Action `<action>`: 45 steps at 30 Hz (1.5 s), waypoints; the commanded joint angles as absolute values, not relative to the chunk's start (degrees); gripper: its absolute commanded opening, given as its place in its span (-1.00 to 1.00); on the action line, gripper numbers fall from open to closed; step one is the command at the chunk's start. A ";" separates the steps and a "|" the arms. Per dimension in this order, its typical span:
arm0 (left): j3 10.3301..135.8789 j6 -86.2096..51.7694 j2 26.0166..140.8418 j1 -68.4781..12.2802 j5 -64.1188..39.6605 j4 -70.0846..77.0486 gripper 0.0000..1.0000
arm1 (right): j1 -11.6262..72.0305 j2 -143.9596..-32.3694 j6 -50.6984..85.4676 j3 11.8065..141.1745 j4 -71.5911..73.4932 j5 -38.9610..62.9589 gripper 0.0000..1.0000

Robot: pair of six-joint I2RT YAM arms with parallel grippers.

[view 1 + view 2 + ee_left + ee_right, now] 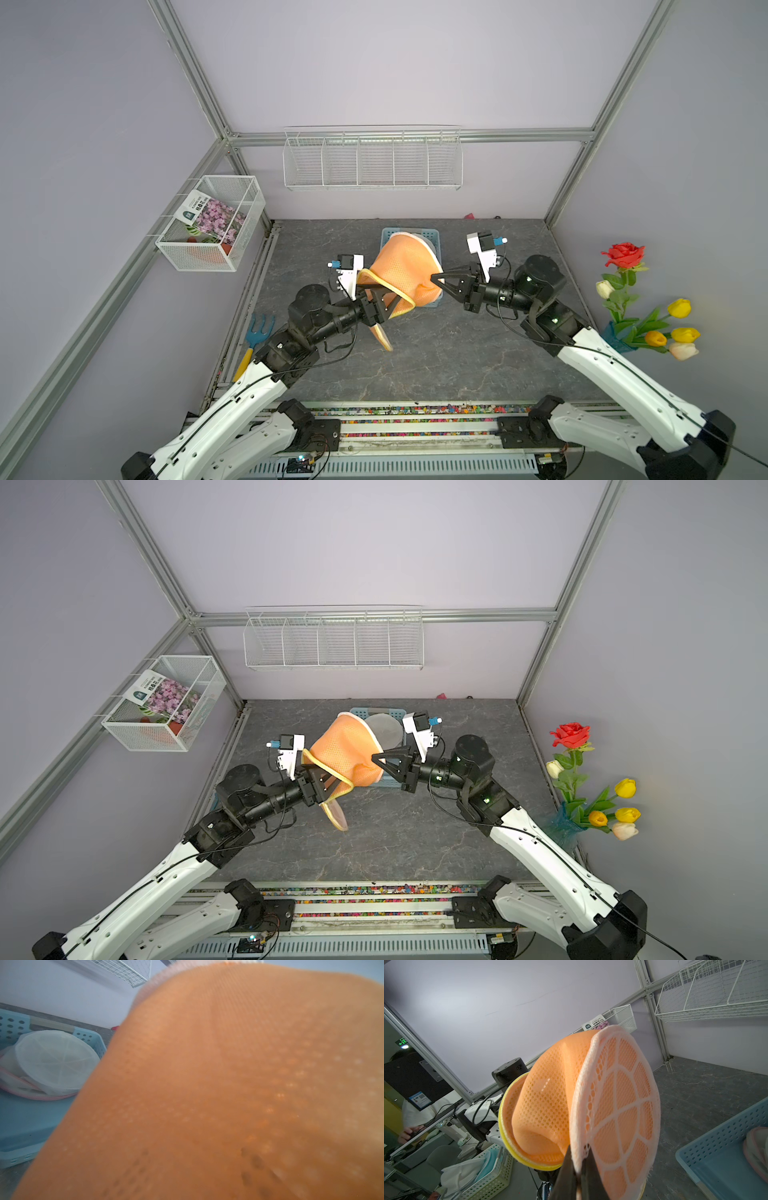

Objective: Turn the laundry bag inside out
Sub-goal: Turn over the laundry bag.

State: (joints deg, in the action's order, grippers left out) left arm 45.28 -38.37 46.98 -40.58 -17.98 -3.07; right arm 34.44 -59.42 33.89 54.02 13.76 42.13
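Note:
An orange mesh laundry bag (403,266) (340,750) hangs in the air between both arms, above the blue basket. My left gripper (395,300) (336,785) reaches in through the bag's yellow-rimmed mouth (386,286) with its fingers spread apart. In the left wrist view the orange mesh (228,1064) covers the jaws, which show only as two separate dark patches. My right gripper (434,277) (374,757) (581,1159) is shut on the edge of the bag's round, white-ribbed end panel (618,1109). A pale flap (382,336) dangles below the left gripper.
A blue perforated basket (432,237) (716,1147) stands at the back middle with a white mesh bag (384,729) (56,1059) in it. A wire shelf (372,160) hangs on the back wall, a mesh basket (212,224) on the left wall. A blue garden fork (259,328) lies left; flowers (640,307) stand right.

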 commanded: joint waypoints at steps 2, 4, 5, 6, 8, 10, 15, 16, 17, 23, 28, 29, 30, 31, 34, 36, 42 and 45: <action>44.77 -36.59 45.67 -40.69 -13.77 -0.23 0.59 | 34.19 -58.24 39.56 51.09 24.67 47.06 -1.00; 44.78 -36.18 46.24 -40.48 -14.31 0.57 0.61 | 34.19 -58.36 41.18 50.26 27.42 47.70 -1.00; 44.77 -36.04 46.21 -40.16 -14.31 0.70 0.62 | 34.18 -58.28 41.97 49.89 28.77 48.06 -1.00; 44.44 -36.13 46.10 -39.63 -14.62 1.26 0.64 | 34.19 -58.25 42.72 49.52 30.06 48.28 -1.00; 43.54 -36.65 45.58 -37.92 -15.89 2.43 0.66 | 34.18 -57.95 44.29 49.07 32.30 48.91 -1.00; 42.36 -38.14 44.79 -35.34 -18.25 4.68 0.69 | 34.19 -57.85 45.81 48.67 34.38 49.42 -1.00; 40.12 -40.90 45.04 -33.05 -24.35 11.96 0.72 | 34.53 -58.35 50.59 46.84 41.41 50.74 -1.00; 39.84 -41.32 45.34 -33.07 -25.39 13.45 0.71 | 34.57 -58.64 51.99 46.45 43.58 51.06 -1.00; 39.43 -41.96 45.66 -33.09 -26.33 14.94 0.71 | 34.63 -58.93 53.42 45.88 45.90 51.24 -1.00; 37.49 -43.61 45.29 -33.08 -29.91 21.82 0.72 | 34.87 -59.79 57.22 44.27 52.67 51.59 -1.00; 37.53 -43.02 45.54 -33.05 -30.41 21.25 0.72 | 34.95 -60.62 60.65 43.71 58.09 51.86 -1.00; 37.45 -42.64 45.25 -33.05 -29.88 20.65 0.72 | 34.97 -60.64 61.43 43.54 59.44 51.92 -1.00; 37.36 -42.48 45.09 -32.96 -29.54 20.60 0.72 | 34.97 -60.58 62.03 43.45 60.14 51.86 -1.00; 37.19 -42.57 44.79 -32.96 -29.37 20.89 0.73 | 35.05 -60.65 62.57 43.35 60.87 51.88 -1.00; 37.18 -42.96 44.68 -32.87 -29.57 22.33 0.77 | 35.24 -61.07 65.07 42.90 64.25 51.51 -1.00; 37.33 -43.45 45.03 -32.87 -30.38 23.95 0.78 | 35.49 -61.67 67.03 42.49 67.16 51.17 -1.00; 37.23 -45.77 46.61 -32.87 -32.47 29.47 0.78 | 36.30 -62.88 69.21 41.93 71.31 49.89 -1.00; 36.38 -49.59 47.87 -32.87 -34.91 35.44 0.76 | 36.98 -64.81 70.53 41.28 74.02 49.06 -1.00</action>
